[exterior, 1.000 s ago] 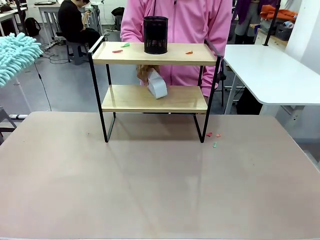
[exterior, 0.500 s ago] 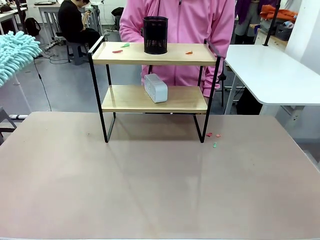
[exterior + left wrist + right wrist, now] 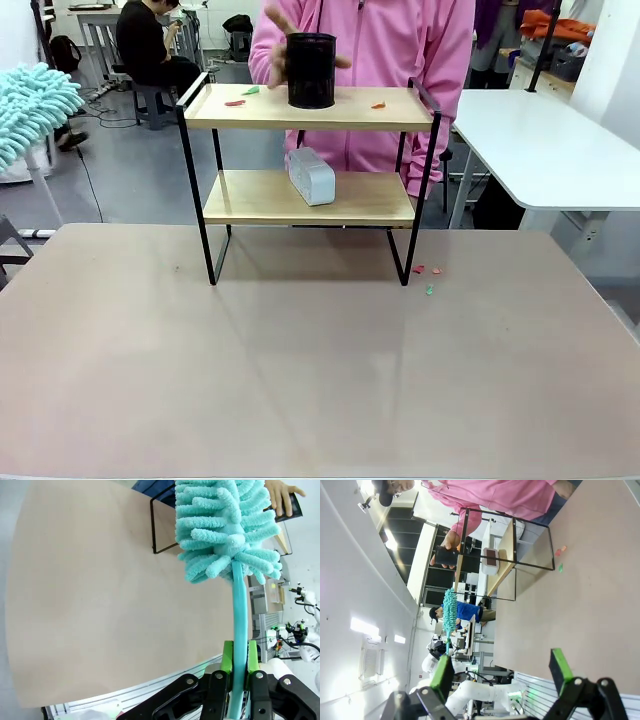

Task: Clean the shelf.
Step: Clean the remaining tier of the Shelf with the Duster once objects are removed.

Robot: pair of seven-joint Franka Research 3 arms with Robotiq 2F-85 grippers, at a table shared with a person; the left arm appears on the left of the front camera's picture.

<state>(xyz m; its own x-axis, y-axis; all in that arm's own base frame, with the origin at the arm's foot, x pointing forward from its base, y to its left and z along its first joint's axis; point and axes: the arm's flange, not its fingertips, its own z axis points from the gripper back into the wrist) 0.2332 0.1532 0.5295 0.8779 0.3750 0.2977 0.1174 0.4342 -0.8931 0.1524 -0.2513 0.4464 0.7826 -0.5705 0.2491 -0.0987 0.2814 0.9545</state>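
At the far middle of the desk (image 3: 300,370) stands the shelf (image 3: 400,108), and I judge it is not yet free for sweeping: a black mesh pen cup (image 3: 311,70) sits on its top board with the person's hand (image 3: 275,45) at it, perhaps to lift it clear, and a white clock (image 3: 311,176) lies on the lower board. Coloured scraps (image 3: 236,102) lie on the top board, with a few more on the desk by the right legs. My left fingers (image 3: 230,657) pinch the handle of the teal duster (image 3: 227,525), head raised off to the left, well apart from the shelf. My right fingers (image 3: 559,666) are spread and hold nothing. The near desk is broad and bare, but the raised end rails and the low lower tier leave little room.
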